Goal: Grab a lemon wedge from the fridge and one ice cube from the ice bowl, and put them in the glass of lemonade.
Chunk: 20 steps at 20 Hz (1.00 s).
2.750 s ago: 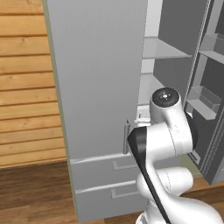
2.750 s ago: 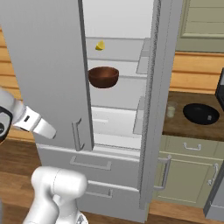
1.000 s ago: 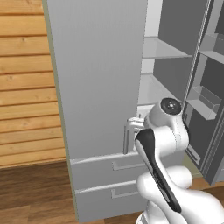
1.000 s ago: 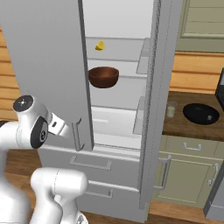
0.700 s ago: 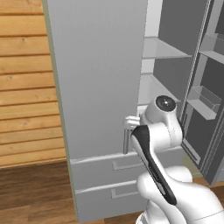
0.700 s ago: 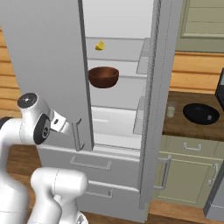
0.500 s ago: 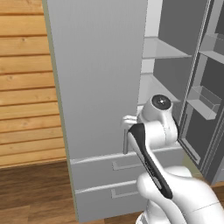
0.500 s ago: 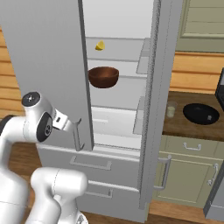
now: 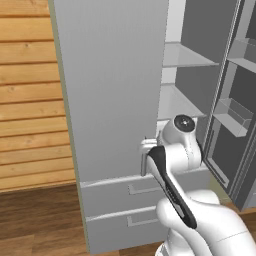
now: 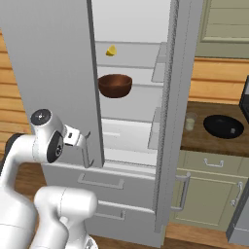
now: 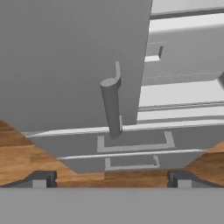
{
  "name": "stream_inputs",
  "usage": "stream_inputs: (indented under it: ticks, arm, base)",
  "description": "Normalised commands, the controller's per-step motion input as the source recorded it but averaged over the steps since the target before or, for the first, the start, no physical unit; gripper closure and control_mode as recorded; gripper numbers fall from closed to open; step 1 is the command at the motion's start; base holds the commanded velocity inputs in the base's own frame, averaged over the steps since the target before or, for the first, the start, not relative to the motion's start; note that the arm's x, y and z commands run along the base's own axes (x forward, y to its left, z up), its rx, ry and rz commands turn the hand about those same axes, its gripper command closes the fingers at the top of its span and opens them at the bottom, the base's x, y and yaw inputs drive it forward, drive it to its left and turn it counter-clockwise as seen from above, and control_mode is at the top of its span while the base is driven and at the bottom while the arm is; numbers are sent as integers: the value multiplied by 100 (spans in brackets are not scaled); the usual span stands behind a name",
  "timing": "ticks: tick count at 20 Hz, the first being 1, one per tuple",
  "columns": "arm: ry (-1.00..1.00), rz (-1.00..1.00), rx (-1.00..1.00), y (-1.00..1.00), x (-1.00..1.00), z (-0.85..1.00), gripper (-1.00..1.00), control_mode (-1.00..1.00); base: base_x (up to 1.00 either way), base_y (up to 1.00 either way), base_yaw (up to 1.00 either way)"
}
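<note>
The grey fridge (image 10: 48, 73) has its right door (image 10: 177, 97) swung open, baring the pale shelves. The lemon wedge (image 10: 111, 50) lies on an upper shelf, above a brown bowl (image 10: 115, 85). My gripper (image 10: 81, 139) is open and empty, right in front of the left door's vertical bar handle (image 10: 86, 156). From the left base view the gripper (image 9: 148, 146) sits level with the upper part of the handle (image 9: 143, 166). The hand view has the handle (image 11: 111, 107) centred ahead of the spread fingertips (image 11: 41, 178). The glass of lemonade (image 10: 190, 121) and the black ice bowl (image 10: 223, 126) stand on the counter to the right.
Two fridge drawers (image 10: 99, 182) lie below the doors. Olive-green cabinets (image 10: 209, 185) carry the wooden counter (image 10: 194, 141) right of the fridge. The open door holds bins (image 9: 235, 112). A wood-panelled wall (image 9: 30, 100) is to the left.
My hand has moved forward and closer to the left door's handle, with the jaws staying wide. The fridge and its contents have not moved.
</note>
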Motion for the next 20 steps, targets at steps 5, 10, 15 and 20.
stream_inputs:
  ticks: [5,10,15,20]
  arm:
    - [-15,1,0,-2,27,-27,-100,-100]
    - [-5,0,0,-8,50,-6,-100,-100]
    - [0,0,0,-1,59,-6,-100,-100]
    - [0,0,0,0,57,-25,-100,-100]
  base:
    - [0,0,0]
    - [0,0,0]
    - [0,0,0]
    - [0,0,0]
